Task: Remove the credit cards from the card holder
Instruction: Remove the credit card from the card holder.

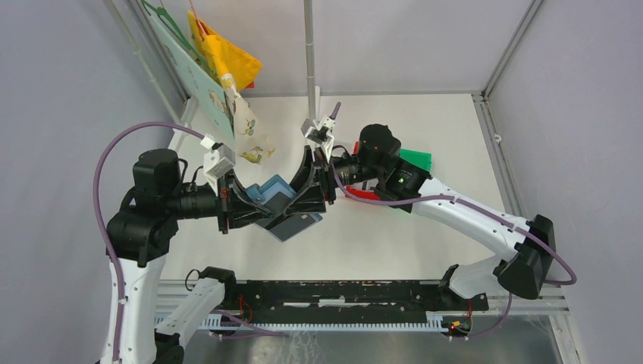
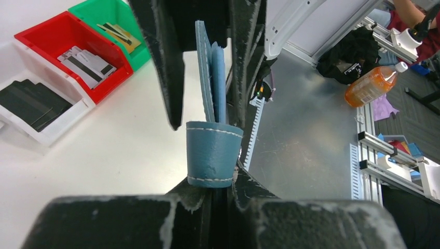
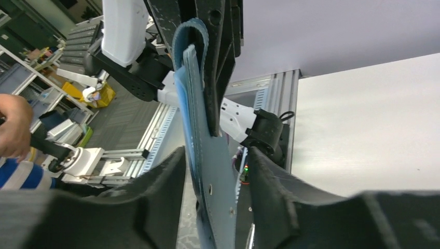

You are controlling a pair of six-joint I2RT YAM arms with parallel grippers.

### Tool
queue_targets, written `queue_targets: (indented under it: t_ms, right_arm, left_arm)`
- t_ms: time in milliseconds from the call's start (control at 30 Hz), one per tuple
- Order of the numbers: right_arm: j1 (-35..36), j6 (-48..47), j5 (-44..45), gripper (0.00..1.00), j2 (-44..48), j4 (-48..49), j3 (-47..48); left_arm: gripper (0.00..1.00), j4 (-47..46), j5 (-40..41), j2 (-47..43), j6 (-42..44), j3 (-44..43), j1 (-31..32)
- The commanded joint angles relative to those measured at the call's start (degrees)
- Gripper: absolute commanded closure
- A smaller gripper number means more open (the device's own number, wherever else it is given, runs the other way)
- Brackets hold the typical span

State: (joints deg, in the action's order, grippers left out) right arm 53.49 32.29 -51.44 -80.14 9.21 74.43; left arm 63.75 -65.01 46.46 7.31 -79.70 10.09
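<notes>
Mid-frame above worktop [image 1: 379, 243]: left pincer [image 2: 220, 179] clamped on card holder [image 2: 214, 150]; right pincer [image 3: 215, 161] parted, straddling it. Left must grip firm while right closes on credit cards alone, hidden here.

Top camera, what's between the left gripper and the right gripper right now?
The teal card holder fills the gap between left gripper and right gripper, seen in the top external view; both wrist views show it between their fingers.
</notes>
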Motion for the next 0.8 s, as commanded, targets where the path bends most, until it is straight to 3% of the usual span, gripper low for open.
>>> queue_targets:
  t_ms: [0, 100, 267, 333, 400, 467, 600, 700, 767]
  right_arm:
    - [-0.3, 2.3, 1.2, 0.44, 1.9, 9.1, -3.9]
    - [-0.3, 7.1, 2.8, 0.43, 4.0, 18.4, -9.0]
    - [-0.3, 15.4, 8.1, 0.54, 7.1, 35.0, -17.9]
    - [-0.4, 17.4, 10.1, 0.63, 7.9, 40.0, -20.6]
    - [-0.5, 18.6, 10.6, 0.76, 7.7, 41.6, -21.2]
    - [-0.5, 18.7, 8.2, 0.85, 6.6, 39.1, -19.2]
    - [-0.5, 13.4, 4.2, 0.93, 4.7, 26.8, -13.8]
    - [-0.5, 8.1, 3.2, 0.96, 4.8, 17.6, -11.1]
    - [-0.5, 5.1, 2.6, 0.96, 4.9, 12.6, -9.4]
  left_arm:
    - [0.98, -8.7, -0.3, -0.6, -5.0, 1.7, 0.1]
    - [0.98, -14.3, 0.4, -1.7, -10.8, 3.8, 0.1]
    - [0.98, -23.2, 3.1, -3.1, -19.9, 6.4, 0.1]
    - [0.98, -25.0, 3.2, -3.5, -21.9, 7.3, 0.0]
    - [0.91, -25.1, 3.1, -3.5, -22.2, 8.0, 0.1]
    - [0.76, -23.4, 3.6, -3.4, -20.8, 8.0, 0.1]
    - [0.49, -20.6, 4.2, -2.8, -18.4, 7.3, 0.1]
    - [0.45, -20.3, 2.8, -2.7, -18.0, 7.7, 0.0]
    - [0.52, -20.4, 1.5, -2.5, -17.9, 7.7, 0.1]
